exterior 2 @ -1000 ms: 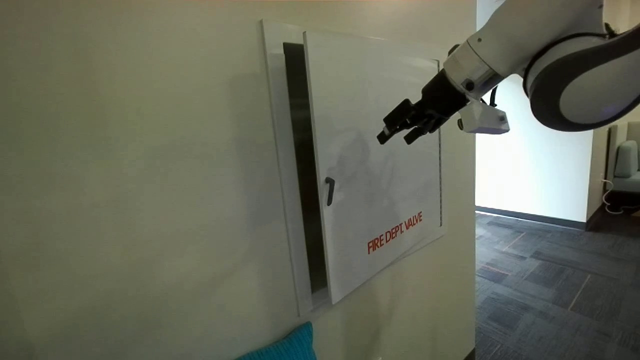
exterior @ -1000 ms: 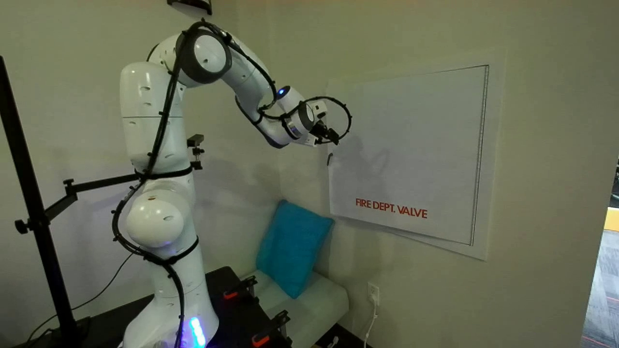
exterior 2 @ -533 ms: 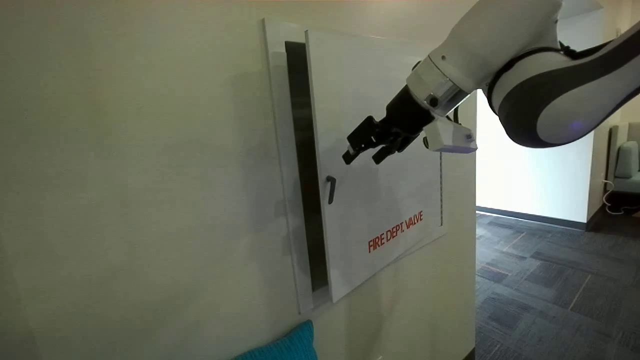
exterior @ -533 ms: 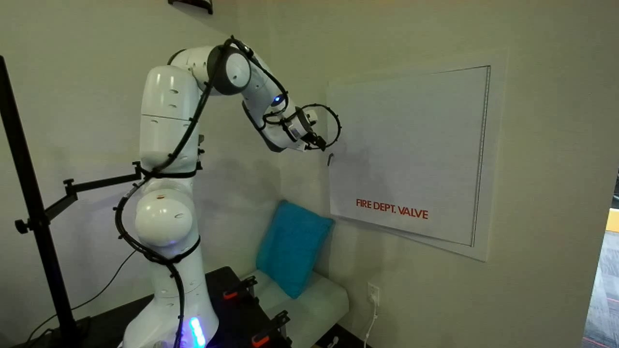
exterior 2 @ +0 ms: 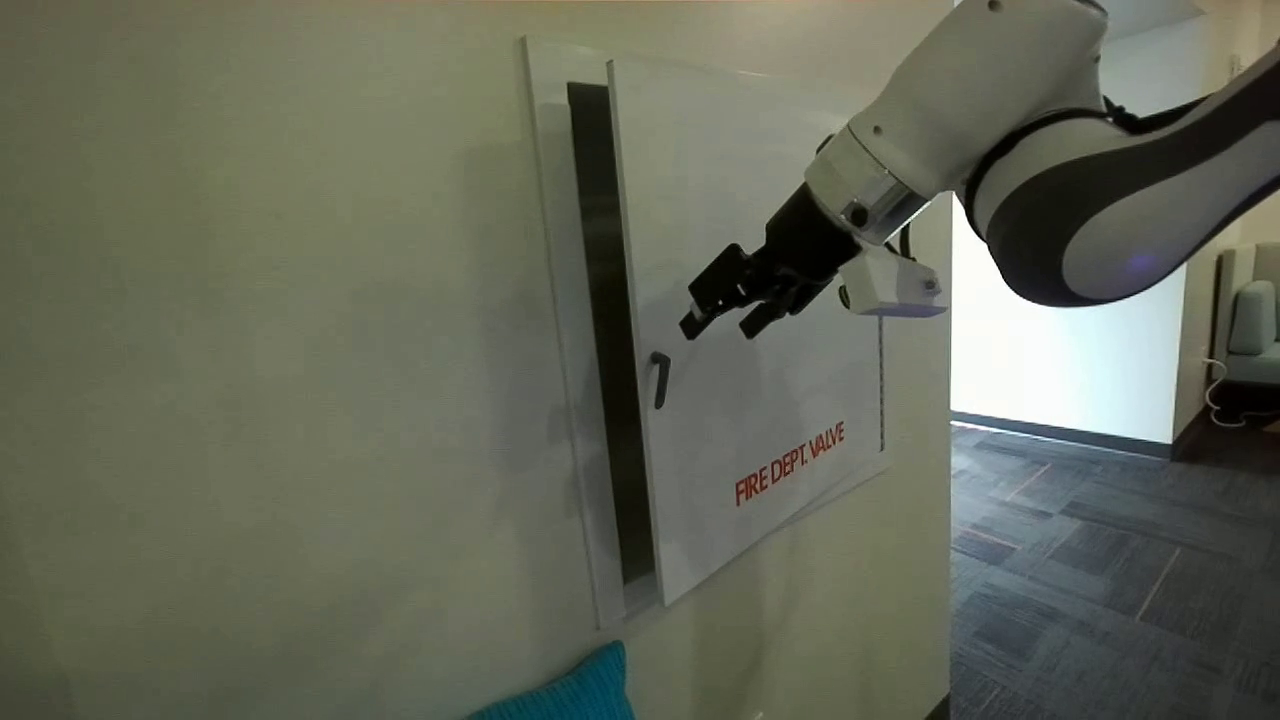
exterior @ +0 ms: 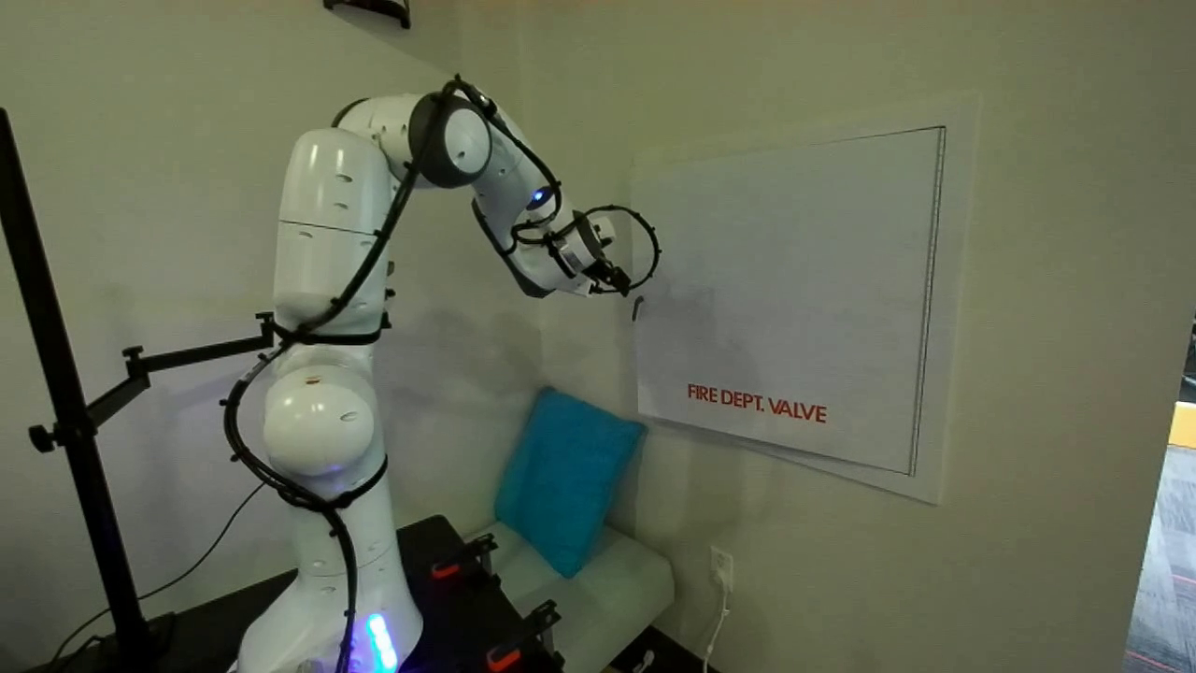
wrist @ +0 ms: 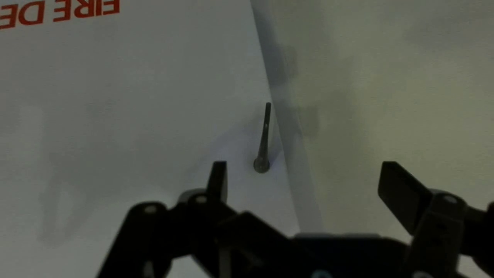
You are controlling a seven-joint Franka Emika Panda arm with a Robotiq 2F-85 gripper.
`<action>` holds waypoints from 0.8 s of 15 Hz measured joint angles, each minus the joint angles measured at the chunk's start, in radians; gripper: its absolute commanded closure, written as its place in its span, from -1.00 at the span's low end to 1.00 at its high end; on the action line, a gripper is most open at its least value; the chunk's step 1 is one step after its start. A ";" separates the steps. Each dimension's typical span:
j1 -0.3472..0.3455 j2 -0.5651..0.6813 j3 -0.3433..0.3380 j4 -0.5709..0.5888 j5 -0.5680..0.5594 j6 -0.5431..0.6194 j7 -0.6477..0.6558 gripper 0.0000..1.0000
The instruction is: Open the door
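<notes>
The white door [exterior 2: 720,180] stands slightly ajar, with a dark gap [exterior 2: 610,330] along its latch side. It also shows in an exterior view [exterior: 794,271] and in the wrist view [wrist: 146,96], with red lettering near its lower edge. The small dark latch [exterior 2: 661,380] sits near the free edge; it also shows in the wrist view [wrist: 264,143]. My gripper [exterior 2: 722,332] is open and empty, in front of the door and above the latch in that exterior view. In the wrist view its fingers [wrist: 303,166] are wide apart, with the latch ahead of them, untouched.
A white frame [exterior 2: 565,300] surrounds the door on the wall. A blue pillow [exterior: 570,477] leans on a pale bench [exterior: 607,598] below. A black stand [exterior: 65,393] rises beside the arm. An outlet with a white cord [exterior: 721,565] is under the door.
My gripper has moved toward the door's latch side and lower, closer to the latch in view, with only slight motion in the last half second. The door has not visibly moved.
</notes>
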 measured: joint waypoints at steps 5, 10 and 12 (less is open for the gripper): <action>0.125 0.054 -0.159 0.090 -0.202 0.000 0.195 -1.00; 0.243 0.136 -0.292 0.224 -0.414 0.000 0.451 -1.00; 0.272 0.174 -0.306 0.260 -0.451 0.000 0.508 -1.00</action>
